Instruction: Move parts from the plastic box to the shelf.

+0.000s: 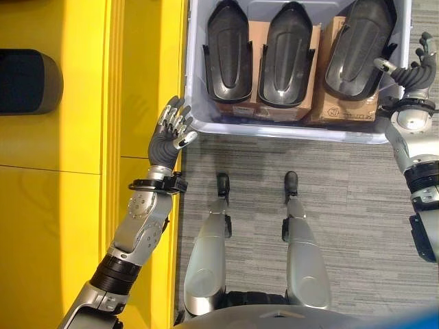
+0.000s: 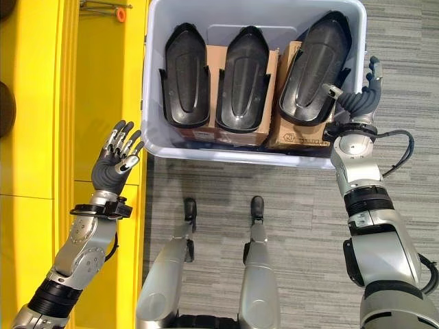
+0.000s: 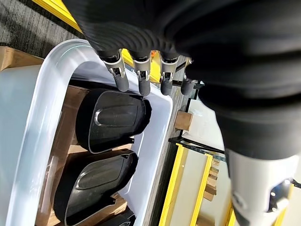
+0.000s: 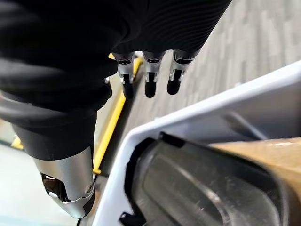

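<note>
Right hand (image 2: 357, 96), fingers spread and empty, is reaching at the right wall of the pale translucent plastic box (image 2: 154, 82), beside the rightmost glossy black moulded part (image 2: 317, 65). Left hand (image 2: 115, 159) is hovering open, lower left. Risk: fingers catching the rim, tipping the part.

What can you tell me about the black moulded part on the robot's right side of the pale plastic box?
The black moulded plastic part is a long, glossy, scoop-shaped shell, rounded at the near end, with raised side walls and small tabs midway along its sides. It leans tilted across a brown cardboard box inside the pale plastic box, sitting higher than the two matching parts beside it. The right hand is open at the box's edge next to it; contact is unclear.
</note>
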Controlling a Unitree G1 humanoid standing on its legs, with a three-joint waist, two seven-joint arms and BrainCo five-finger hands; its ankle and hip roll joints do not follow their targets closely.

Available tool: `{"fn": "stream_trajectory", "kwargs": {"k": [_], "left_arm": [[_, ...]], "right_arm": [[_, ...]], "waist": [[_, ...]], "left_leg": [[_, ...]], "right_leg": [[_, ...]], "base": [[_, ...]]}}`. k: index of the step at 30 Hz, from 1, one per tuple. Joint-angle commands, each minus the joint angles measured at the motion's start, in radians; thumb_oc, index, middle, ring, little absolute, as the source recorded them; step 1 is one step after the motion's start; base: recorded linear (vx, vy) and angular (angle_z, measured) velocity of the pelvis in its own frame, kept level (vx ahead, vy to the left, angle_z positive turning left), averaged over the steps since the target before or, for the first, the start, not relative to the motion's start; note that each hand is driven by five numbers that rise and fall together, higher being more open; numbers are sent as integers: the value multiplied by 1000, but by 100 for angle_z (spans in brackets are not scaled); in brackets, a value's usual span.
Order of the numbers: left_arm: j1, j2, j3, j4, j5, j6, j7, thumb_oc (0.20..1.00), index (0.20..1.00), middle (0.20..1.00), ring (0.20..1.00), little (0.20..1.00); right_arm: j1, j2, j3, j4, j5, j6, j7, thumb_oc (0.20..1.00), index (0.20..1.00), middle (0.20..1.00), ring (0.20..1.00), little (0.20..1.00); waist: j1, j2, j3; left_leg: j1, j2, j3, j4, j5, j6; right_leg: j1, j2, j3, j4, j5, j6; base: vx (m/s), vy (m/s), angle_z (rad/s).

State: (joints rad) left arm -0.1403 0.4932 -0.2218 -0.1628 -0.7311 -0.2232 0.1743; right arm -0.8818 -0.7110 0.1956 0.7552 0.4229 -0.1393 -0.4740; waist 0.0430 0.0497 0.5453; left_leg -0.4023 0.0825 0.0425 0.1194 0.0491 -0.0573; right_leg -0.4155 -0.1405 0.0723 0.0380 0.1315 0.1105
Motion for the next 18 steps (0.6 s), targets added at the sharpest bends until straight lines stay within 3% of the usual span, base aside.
{"fn": "stream_trajectory", "kwargs": {"k": [1, 18], "left_arm": [[27, 29, 7, -58, -1, -64, 9, 1000, 1000, 1000, 1000, 1000], [23, 34, -24, -76, -17, -75, 31, 1000, 1000, 1000, 1000, 1000]], "right_arm": [[-91, -9, 3, -14, 55, -72, -14, 1000, 1000, 1000, 1000, 1000], [-192, 58, 75, 103, 166, -82, 5, 1000, 1000, 1000, 1000, 1000]], "waist": [[-9, 0, -25], [6, 7, -25]], "left_leg": [[-50, 33, -52, 63, -46, 2], [-102, 23, -59, 69, -47, 3]], "right_leg": [[-3, -50, 17, 160, -161, 18], [-47, -45, 5, 176, -163, 14]], "base": [[0, 0, 0], [2, -1, 1]]}}
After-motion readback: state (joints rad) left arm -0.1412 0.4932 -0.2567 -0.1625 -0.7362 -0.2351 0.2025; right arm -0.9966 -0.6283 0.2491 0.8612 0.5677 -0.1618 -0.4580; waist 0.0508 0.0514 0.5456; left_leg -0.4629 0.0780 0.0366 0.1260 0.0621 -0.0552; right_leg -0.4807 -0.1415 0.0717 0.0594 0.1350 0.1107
